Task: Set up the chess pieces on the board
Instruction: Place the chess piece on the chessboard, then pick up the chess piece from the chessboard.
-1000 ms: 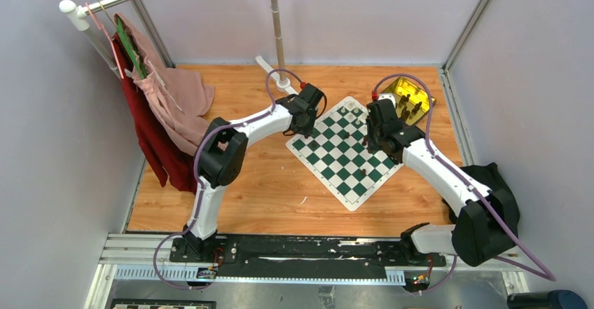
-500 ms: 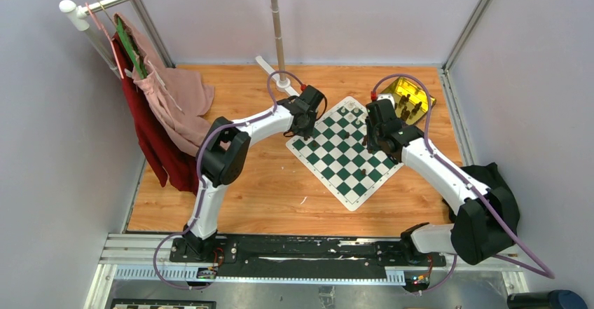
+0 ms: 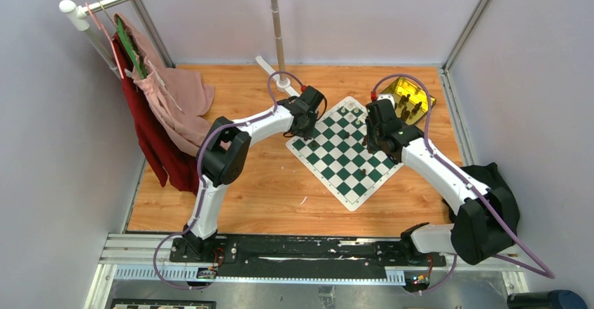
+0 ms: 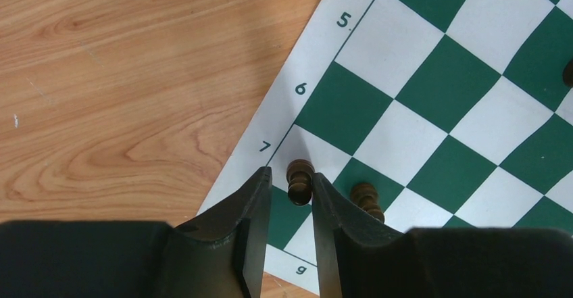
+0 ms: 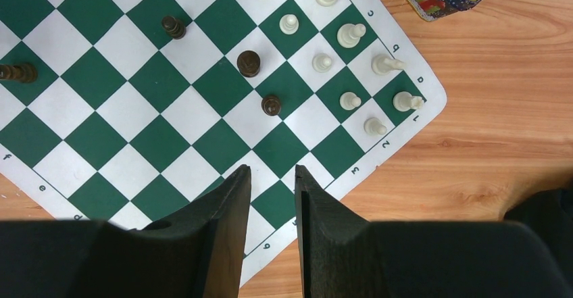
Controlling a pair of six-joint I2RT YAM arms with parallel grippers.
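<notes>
Left gripper stands parted around a dark pawn on the board, lower centre of frame, by the 7. Best to rise straight up, clear of the neighbouring pawn. Right gripper hangs open and empty.

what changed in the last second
The left gripper is loosening off a dark pawn standing near the board's corner, by row 7. Both grippers barely shifted. The right gripper stays open and empty, and the other pieces have not moved.
</notes>
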